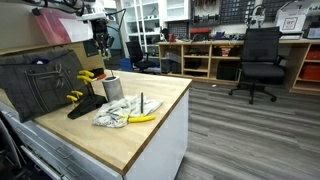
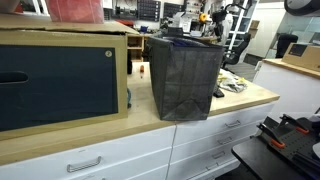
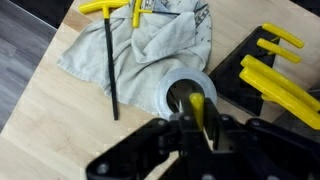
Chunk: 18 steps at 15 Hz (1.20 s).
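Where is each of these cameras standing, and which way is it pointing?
Exterior view: off the counter corner, looking along it to the arm at the far end.
Exterior view: beside the counter, facing a dark box; the arm partly shows behind it.
Wrist view: on the arm, looking down at a cloth and cup; jaws, shut on a yellow handle, at the bottom.
Shared: the cloth shows in all three.

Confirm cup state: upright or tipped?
Upright. The cup shows its round rim from above in the wrist view and stands on end in an exterior view.
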Each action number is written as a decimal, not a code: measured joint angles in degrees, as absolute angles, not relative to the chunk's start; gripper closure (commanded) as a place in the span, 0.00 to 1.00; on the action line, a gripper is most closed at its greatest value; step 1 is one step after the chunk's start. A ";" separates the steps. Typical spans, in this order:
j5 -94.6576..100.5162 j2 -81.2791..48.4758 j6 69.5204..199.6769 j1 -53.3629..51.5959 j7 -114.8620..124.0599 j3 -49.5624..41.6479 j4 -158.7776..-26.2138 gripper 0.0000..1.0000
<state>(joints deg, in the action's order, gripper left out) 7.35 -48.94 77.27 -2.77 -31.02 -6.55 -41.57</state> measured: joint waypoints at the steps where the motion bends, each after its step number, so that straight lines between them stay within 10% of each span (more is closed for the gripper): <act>1: 7.26 -48.25 78.87 -2.79 -30.50 -6.52 -43.68 0.96; 18: 5.23 -23.36 108.92 4.26 -30.07 -1.88 -87.50 0.96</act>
